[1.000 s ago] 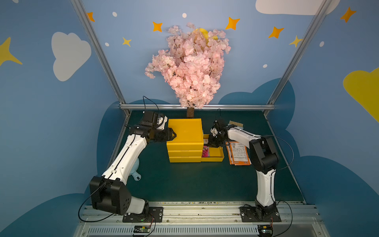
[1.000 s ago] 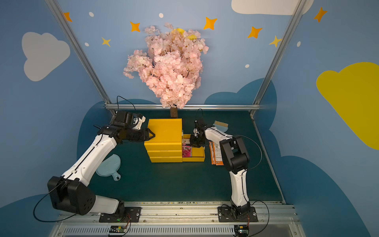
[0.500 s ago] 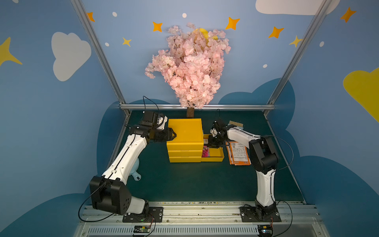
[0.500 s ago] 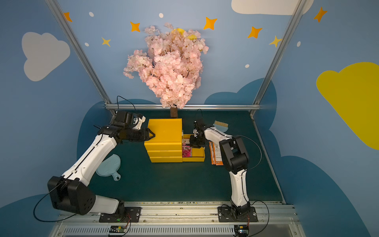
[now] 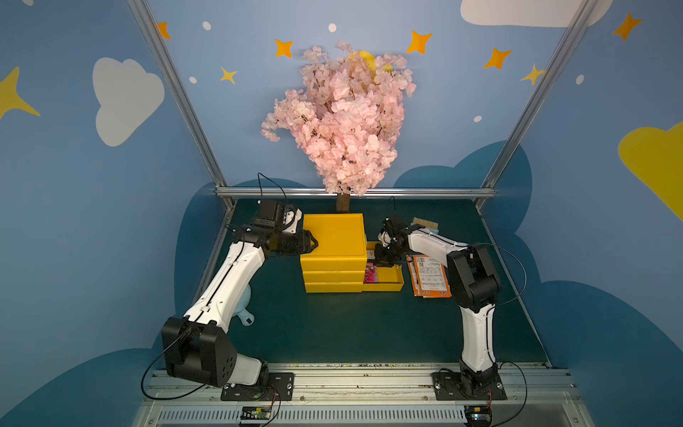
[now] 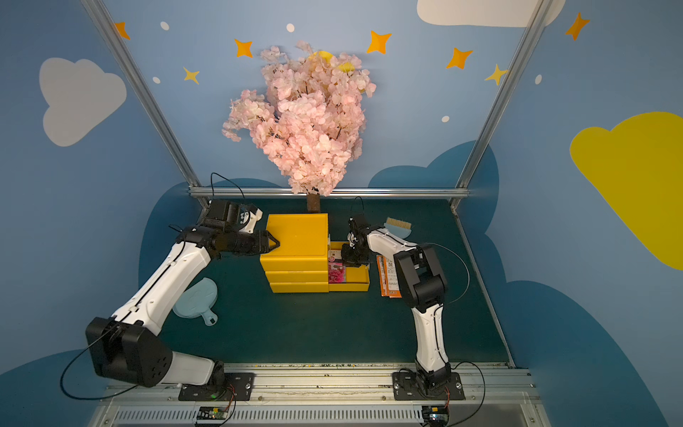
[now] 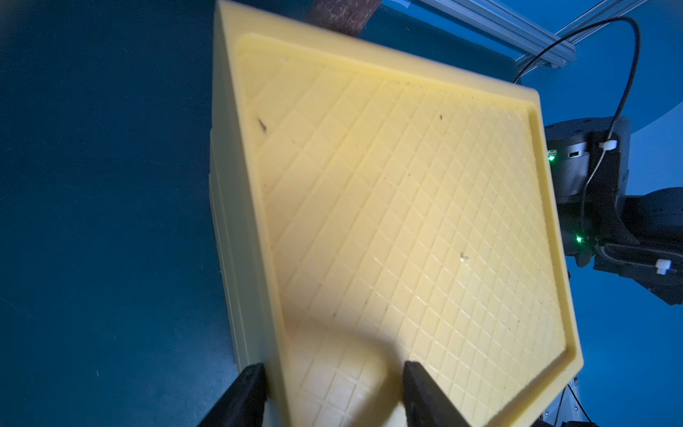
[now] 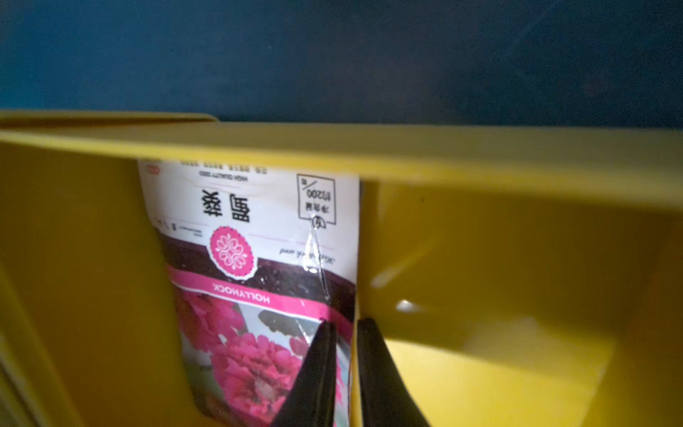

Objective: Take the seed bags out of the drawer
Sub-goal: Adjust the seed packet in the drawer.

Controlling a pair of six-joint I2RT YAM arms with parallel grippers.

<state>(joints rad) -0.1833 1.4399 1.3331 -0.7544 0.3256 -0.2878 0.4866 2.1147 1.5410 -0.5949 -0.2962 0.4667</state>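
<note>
A yellow three-drawer cabinet [image 5: 332, 236] [image 6: 295, 233] stands mid-table, its bottom drawer [image 5: 384, 287] [image 6: 349, 286] pulled out to the right. In the drawer is a seed bag [image 5: 370, 275] [image 6: 336, 275] [image 8: 258, 240] with magenta flowers. My right gripper [image 5: 382, 263] [image 6: 349, 263] [image 8: 345, 323] reaches down into the drawer, its jaws pinched on that bag's edge. Two more seed bags [image 5: 430, 275] [image 6: 388, 281] lie orange backs up on the mat right of the drawer. My left gripper [image 5: 312, 244] [image 6: 275, 243] [image 7: 334, 368] clamps the cabinet's top left edge [image 7: 406, 203].
A pale blue brush [image 5: 425, 223] [image 6: 399, 227] lies behind the right arm. A pale blue dustpan [image 6: 196, 301] lies under the left arm. The pink blossom tree [image 5: 340, 122] stands behind the cabinet. Metal frame posts edge the green mat.
The right gripper's jaws have closed in on the seed bag's edge inside the drawer. Both arms stay almost where they were.
</note>
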